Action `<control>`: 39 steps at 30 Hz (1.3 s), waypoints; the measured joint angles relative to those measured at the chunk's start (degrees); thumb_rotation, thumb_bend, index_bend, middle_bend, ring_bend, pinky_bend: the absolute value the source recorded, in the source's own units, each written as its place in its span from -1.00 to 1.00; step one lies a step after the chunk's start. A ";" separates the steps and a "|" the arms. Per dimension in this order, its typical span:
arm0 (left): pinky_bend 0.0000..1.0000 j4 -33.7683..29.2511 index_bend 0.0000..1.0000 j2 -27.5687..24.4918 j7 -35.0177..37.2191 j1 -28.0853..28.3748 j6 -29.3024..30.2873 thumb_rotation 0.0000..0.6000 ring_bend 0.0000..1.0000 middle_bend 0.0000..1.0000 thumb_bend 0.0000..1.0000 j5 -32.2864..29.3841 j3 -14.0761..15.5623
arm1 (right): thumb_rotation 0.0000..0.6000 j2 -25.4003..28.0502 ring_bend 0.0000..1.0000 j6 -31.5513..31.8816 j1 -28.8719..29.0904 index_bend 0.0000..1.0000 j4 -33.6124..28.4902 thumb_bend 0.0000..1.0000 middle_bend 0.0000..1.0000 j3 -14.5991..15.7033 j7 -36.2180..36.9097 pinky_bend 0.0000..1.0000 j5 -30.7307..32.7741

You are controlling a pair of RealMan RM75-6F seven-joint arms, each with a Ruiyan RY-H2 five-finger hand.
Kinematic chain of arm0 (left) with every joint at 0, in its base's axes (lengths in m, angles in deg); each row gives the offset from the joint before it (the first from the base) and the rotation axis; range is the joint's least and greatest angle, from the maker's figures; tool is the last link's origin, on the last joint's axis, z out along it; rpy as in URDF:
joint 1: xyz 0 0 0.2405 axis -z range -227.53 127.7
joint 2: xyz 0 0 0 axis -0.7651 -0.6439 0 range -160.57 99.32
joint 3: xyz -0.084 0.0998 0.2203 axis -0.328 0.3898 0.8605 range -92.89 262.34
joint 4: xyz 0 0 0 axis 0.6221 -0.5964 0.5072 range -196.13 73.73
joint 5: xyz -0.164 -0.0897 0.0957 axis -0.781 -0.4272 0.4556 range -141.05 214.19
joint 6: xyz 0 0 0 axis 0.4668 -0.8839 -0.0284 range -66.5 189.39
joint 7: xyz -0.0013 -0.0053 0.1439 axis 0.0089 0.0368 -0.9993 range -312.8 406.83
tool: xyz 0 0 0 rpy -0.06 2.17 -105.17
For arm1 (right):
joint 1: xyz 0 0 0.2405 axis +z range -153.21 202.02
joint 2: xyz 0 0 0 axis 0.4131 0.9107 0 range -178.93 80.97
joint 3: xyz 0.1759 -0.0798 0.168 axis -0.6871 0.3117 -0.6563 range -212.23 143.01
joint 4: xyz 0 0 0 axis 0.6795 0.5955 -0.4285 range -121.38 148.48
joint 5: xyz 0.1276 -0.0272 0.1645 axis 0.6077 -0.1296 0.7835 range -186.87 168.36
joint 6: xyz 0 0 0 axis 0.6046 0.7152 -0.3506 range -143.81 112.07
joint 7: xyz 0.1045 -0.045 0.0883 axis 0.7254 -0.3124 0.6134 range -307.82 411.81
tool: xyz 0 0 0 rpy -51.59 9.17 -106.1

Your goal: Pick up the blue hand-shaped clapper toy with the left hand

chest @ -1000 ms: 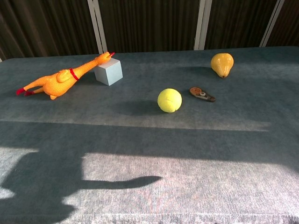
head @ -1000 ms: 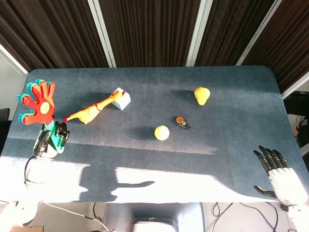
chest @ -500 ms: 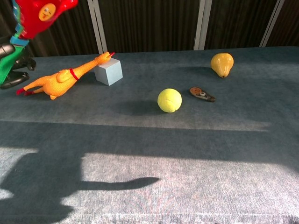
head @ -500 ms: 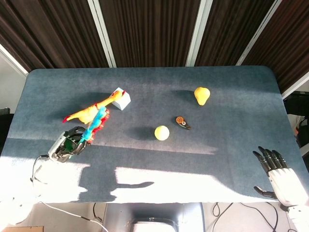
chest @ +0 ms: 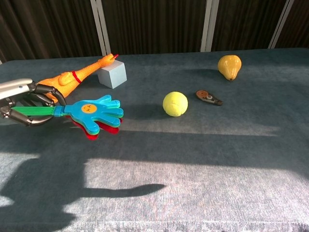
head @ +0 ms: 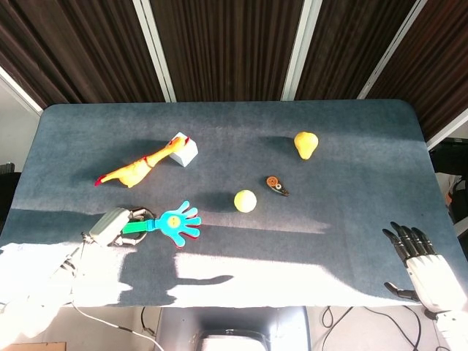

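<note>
At the left edge of the bench (head: pixel 351 131), the green handle of the clapper toy (chest: pixel 91 112) is gripped by the left hand (chest: pixel 26 104), with the fingers curled around it. The toy is held roughly level, its blue palm with spread fingers pointing toward the middle of the bench; red and teal layers are seen beneath the blue one in the chest view. Whether the toy touches the cloth cannot be told. Just behind the hand, a rubber chicken (head: pixel 135 170) is laid on its side, its beak against a pale blue cube (head: pixel 184 149). Further right, a yellow ball (head: pixel 245 200) is seen, near a small dark tool with an orange disc (head: pixel 276 186), and a yellow pear (head: pixel 306 143) stands beyond them. At the near right corner, the right hand (head: pixel 423 263) is held off the bench edge, empty, its dark fingers straight and apart.
</note>
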 measured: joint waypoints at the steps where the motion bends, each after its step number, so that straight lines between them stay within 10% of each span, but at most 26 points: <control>1: 0.69 0.30 0.70 0.58 0.57 0.08 -0.36 1.00 0.01 0.58 0.19 -0.48 -0.06 | 1.00 0.01 -1.00 0.00 0.01 -1.00 0.00 -0.63 -1.00 0.01 0.01 -1.00 -0.03; 6: -0.07 5.17 0.53 6.05 4.00 0.37 -1.03 1.00 -0.11 0.40 0.11 -2.69 -0.47 | 1.00 0.16 -1.00 0.10 -0.01 -1.00 -0.01 -0.63 -1.00 0.10 0.31 -1.00 -0.21; 14: -0.96 16.12 -0.89 14.28 1.73 0.93 -1.87 1.00 -1.00 -0.87 -0.09 -4.14 0.14 | 1.00 0.33 -1.00 0.23 0.00 -1.00 0.05 -0.63 -1.00 -0.01 0.70 -1.00 -0.11; 26: -1.00 11.30 -1.00 11.88 -12.11 -1.41 4.09 1.00 -1.00 -1.00 -0.18 -5.54 -0.66 | 1.00 0.39 -1.00 0.61 -0.21 -1.00 -0.12 -0.63 -1.00 0.11 0.58 -1.00 -0.40; 39: -1.00 -15.84 -1.00 -3.22 -41.92 -21.18 36.27 1.00 -1.00 -1.00 -0.17 2.30 6.14 | 1.00 -1.01 -1.00 3.71 -1.18 -1.00 0.58 -0.63 -1.00 -0.91 -1.17 -1.00 -0.52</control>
